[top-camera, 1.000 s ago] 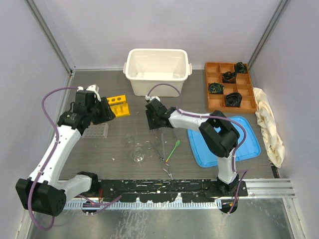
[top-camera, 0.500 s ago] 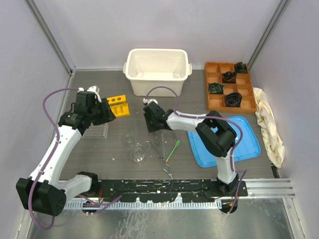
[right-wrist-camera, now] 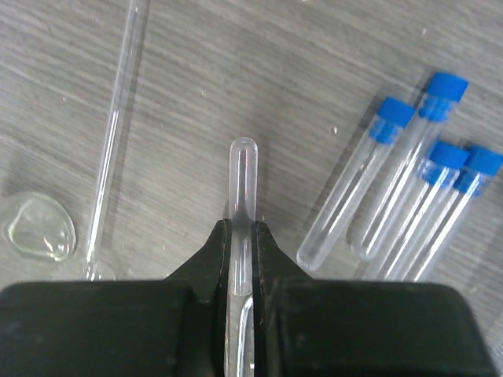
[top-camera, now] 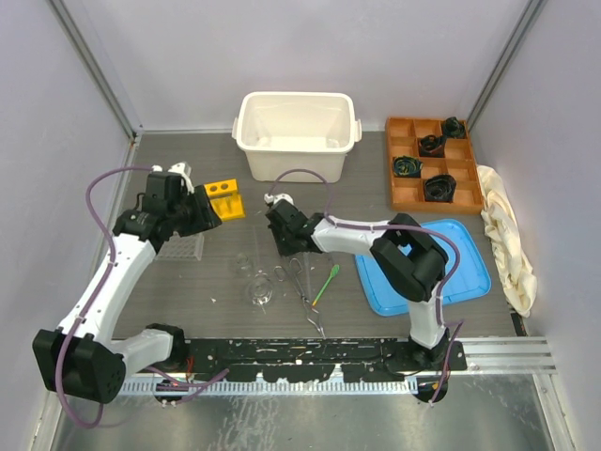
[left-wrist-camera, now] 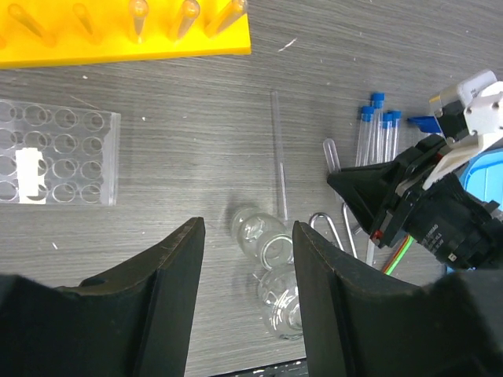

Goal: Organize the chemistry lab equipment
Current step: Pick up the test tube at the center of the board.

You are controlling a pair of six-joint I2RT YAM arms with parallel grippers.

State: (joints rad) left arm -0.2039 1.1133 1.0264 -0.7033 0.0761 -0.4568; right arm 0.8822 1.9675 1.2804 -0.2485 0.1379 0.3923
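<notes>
Near the centre of the top view, the right gripper [top-camera: 285, 237] reaches down to the dark table [top-camera: 188, 291], its jaws clamped on a clear tube [right-wrist-camera: 242, 169]. The wrist view shows the tube's rounded end sticking out past the fingertips toward the top of the frame. Just right of it, four blue-capped tubes [right-wrist-camera: 401, 181] lie side by side on the table, and a thin glass rod [right-wrist-camera: 116, 126] lies to the left. At left centre of the top view, the left gripper [top-camera: 202, 214] hangs with its jaws apart and nothing between them, close to the yellow rack [top-camera: 223, 197] and the clear rack [top-camera: 180, 247]. Below centre, small flasks [top-camera: 258, 284] sit clustered, with tongs [top-camera: 300, 280] and a green spatula [top-camera: 327, 280] just to their right. A white bin [top-camera: 296, 132] stands at top centre, an orange tray [top-camera: 410, 193] at upper right, a blue tray [top-camera: 465, 268] at lower right, and a cloth [top-camera: 507, 240] at the right edge.
</notes>
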